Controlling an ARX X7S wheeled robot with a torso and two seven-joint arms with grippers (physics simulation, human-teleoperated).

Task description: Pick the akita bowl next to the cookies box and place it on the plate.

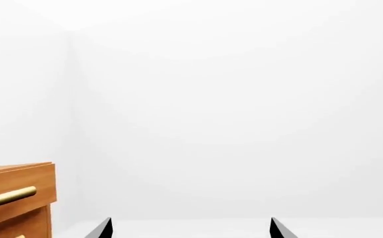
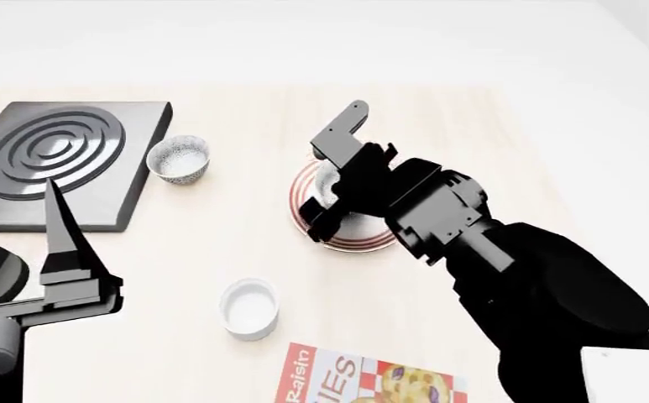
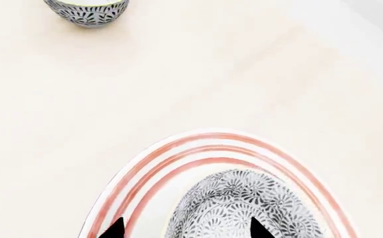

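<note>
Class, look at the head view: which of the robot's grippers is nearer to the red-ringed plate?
Right. The right gripper is directly over the plate; the left gripper is far off, near the table's front corner.

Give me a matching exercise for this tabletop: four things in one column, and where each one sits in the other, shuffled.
Things:
1. akita bowl
2. second patterned bowl
3. plain white cup
4. cookies box

Places:
a. beside the black stove burner
b. on the bare table between the cookies box and the burner
c. at the near table edge, partly cut off
d. over the plate, between the right gripper's fingertips

Pairs: 1-d, 2-a, 3-b, 4-c
</note>
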